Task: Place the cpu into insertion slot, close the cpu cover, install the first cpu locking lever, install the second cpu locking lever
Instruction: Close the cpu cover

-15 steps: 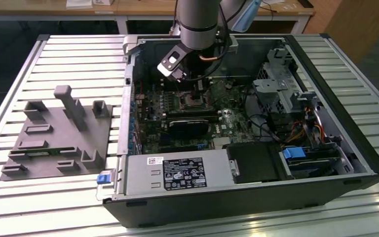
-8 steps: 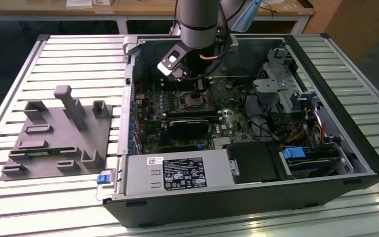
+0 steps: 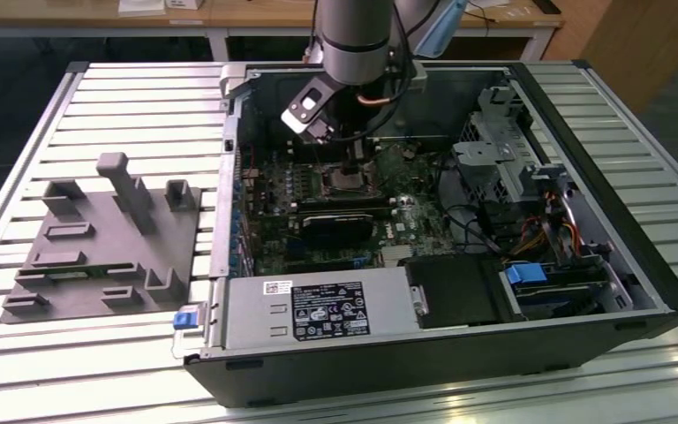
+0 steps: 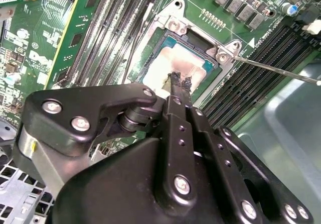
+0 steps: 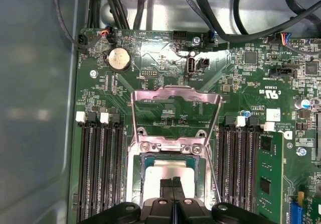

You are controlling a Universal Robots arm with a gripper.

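The cpu [image 5: 159, 173] [image 4: 159, 67], a silver-grey square smeared with pale residue, lies in the insertion slot [image 5: 133, 184] [image 4: 146, 47] on the green board. My gripper [image 5: 173, 185] [image 4: 179, 81] [image 3: 355, 168] is shut, its two narrow fingertips pressed together at the middle of the chip's top. The cpu cover [image 5: 175, 91] stands swung open behind the slot, held at its hinge bracket [image 5: 170, 146]. In the second wrist view a thin locking lever [image 4: 281, 71] sticks out sideways from the socket's corner, unlatched.
Black memory slots [image 5: 100, 169] flank the socket on both sides. Black cables [image 5: 125, 3] and a coin battery [image 5: 119, 59] lie beyond the cover. In the exterior view, a grey fixture [image 3: 103, 238] sits on the exterior view's left and a drive cage [image 3: 528, 168] on its right.
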